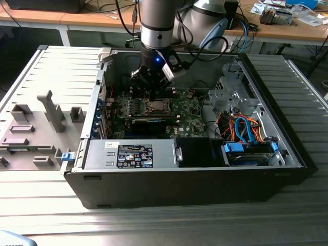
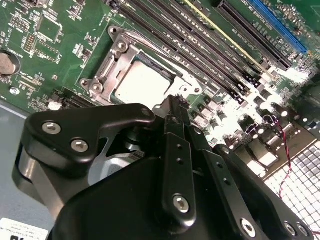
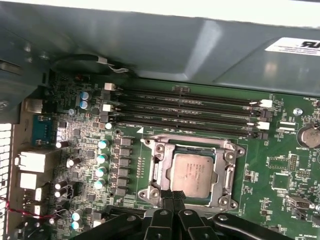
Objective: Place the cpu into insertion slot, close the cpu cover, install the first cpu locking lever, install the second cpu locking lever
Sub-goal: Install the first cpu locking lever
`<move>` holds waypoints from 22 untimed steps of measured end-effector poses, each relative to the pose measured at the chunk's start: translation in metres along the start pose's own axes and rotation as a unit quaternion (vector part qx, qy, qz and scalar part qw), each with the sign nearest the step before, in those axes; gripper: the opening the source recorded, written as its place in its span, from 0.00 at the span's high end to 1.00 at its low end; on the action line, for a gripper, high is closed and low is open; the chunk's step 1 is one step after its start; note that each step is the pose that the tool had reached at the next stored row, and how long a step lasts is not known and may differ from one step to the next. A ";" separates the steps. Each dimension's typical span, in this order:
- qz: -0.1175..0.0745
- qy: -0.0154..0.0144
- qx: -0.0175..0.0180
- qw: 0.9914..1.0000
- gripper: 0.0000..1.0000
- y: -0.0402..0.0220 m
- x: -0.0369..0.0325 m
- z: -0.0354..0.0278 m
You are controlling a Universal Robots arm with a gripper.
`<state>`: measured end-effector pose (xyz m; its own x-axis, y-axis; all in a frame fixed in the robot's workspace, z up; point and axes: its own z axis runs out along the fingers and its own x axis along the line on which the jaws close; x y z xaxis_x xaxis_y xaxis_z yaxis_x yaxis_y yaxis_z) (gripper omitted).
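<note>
The gripper has its fingers drawn together to a narrow tip, with nothing visibly held between them. In both wrist views the tip sits at the edge of the slot, at or touching the cover frame on the near side; contact cannot be confirmed.

Directly beyond the tip, the cpu lies flat and square inside the slot, its grey top showing through the cover's window. The cover appears lowered around the chip, so the first two steps are judged done. The work in hand is judged to be a locking lever; the levers themselves are not clearly made out, and whether either is latched cannot be told.

Further out from the jaws, the memory slots run parallel beyond the socket on the board. In the exterior view the gripper stands over the socket within the case.

A lever move calls for a firm push down and sideways under its hook, with the tip kept off the chip.
</note>
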<state>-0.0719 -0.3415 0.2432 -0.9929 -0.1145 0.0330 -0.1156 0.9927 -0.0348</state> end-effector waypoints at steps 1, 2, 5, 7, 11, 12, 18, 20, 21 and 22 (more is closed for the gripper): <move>0.000 0.000 0.000 1.000 0.89 0.0002 0.0010 0.0000; 0.000 0.000 0.000 1.000 0.89 0.0005 0.0026 0.0001; 0.000 0.000 0.000 1.000 0.89 0.0012 0.0055 0.0001; 0.000 0.000 0.000 1.000 0.89 0.0015 0.0068 0.0002; 0.000 0.000 0.000 1.000 0.89 0.0026 0.0103 0.0003; 0.000 0.000 0.000 1.000 0.89 0.0029 0.0113 0.0003; 0.000 0.000 0.000 1.000 0.89 0.0039 0.0139 0.0003; 0.000 0.000 0.000 1.000 0.89 0.0047 0.0153 0.0003; 0.000 0.000 0.000 1.000 0.89 0.0053 0.0160 0.0003; 0.000 0.000 0.000 1.000 0.89 0.0058 0.0167 0.0003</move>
<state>-0.0892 -0.3377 0.2433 -0.9929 -0.1145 0.0329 -0.1157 0.9927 -0.0348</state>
